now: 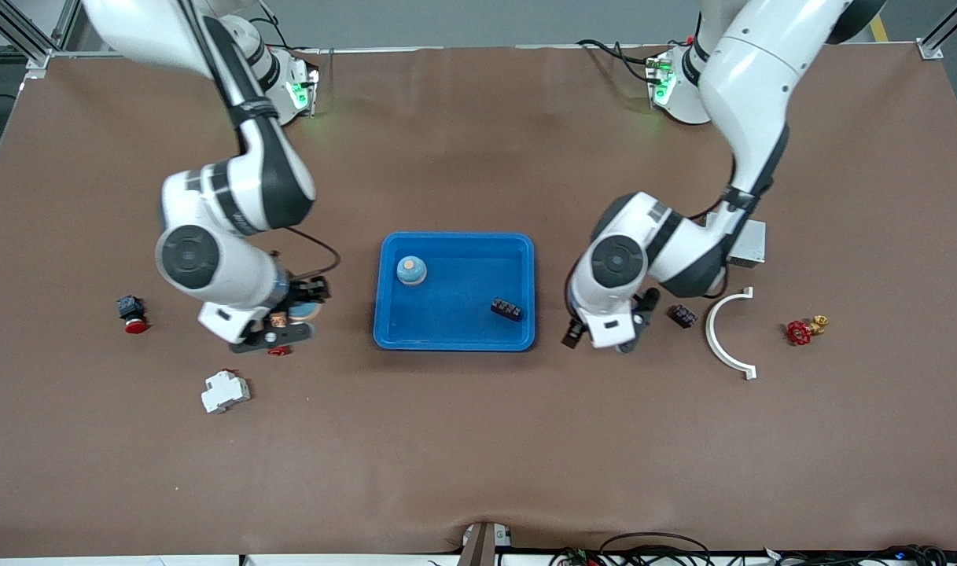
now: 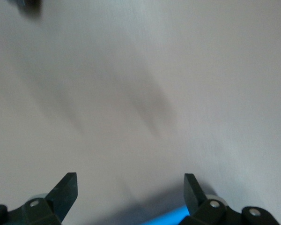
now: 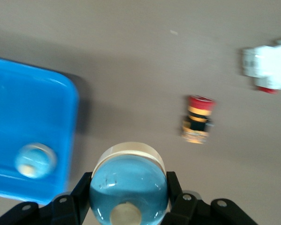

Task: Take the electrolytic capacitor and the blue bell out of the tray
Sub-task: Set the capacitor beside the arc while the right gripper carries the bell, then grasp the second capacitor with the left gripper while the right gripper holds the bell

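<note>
Your right gripper (image 1: 293, 313) is clamped on a blue bell (image 3: 129, 185) above the table (image 1: 478, 440), beside the tray (image 1: 454, 343) toward the right arm's end. If you let go from up here, the bell could roll off toward the red push-button (image 1: 133, 313). A second bell (image 1: 411, 270) sits in the tray. Your left gripper (image 2: 131, 185) hangs wide and empty over bare table, between the tray and a small black part (image 1: 682, 316).
</note>
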Controlling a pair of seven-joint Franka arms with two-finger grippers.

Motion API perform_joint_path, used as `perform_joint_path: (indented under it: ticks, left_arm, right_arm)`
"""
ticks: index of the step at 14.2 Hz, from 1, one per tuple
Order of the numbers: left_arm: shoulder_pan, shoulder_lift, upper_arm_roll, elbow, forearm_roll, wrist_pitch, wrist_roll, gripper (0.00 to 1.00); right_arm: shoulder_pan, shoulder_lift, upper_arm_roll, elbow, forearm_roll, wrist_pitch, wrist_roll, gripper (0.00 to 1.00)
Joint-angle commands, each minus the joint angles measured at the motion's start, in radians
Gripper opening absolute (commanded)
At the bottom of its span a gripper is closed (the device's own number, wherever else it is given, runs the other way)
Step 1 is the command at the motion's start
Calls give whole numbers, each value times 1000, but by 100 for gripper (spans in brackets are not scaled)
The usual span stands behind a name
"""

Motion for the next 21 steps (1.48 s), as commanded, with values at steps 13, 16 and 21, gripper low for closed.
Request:
perform_joint_path:
  ticks: [13, 16, 21]
  left_arm:
    - [-175, 163, 20, 141, -2, 69, -169, 100]
    - [-182, 174, 20, 140, -2, 69, -169, 100]
    - [-183, 198, 22, 141, -6, 71, -166, 51]
  right_arm:
    - [-330, -243, 13, -484, -104, 334, -479, 12]
    - [-335, -198, 13, -522, -104, 410, -492, 13]
    - [-329, -106, 14, -525, -104, 414, -492, 13]
